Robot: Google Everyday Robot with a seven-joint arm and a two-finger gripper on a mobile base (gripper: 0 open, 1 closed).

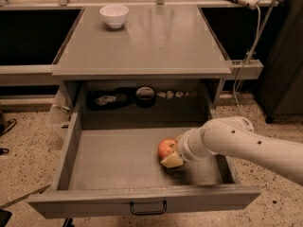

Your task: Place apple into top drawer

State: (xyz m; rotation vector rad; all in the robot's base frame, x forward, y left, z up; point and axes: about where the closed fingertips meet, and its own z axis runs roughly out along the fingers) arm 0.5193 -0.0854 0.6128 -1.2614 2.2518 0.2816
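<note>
The top drawer (pixel 94 200) is pulled fully open below the grey tabletop, with its dark pull handle (pixel 148 208) on the front panel. The red-orange apple (pixel 165 146) is inside the drawer, right of the middle, low over or on the drawer floor. My gripper (pixel 167 154) reaches in from the right on a white arm (pixel 227 138) and is opening at the apple. One tan finger (pixel 173 161) shows in front of the apple; the other is hidden behind it.
A white bowl (pixel 114 15) stands at the back left of the tabletop (pixel 151 41). Dark objects and small bits (pixel 142 96) lie on a shelf behind the drawer. A white cable (pixel 248 51) hangs at the right. Speckled floor surrounds the cabinet.
</note>
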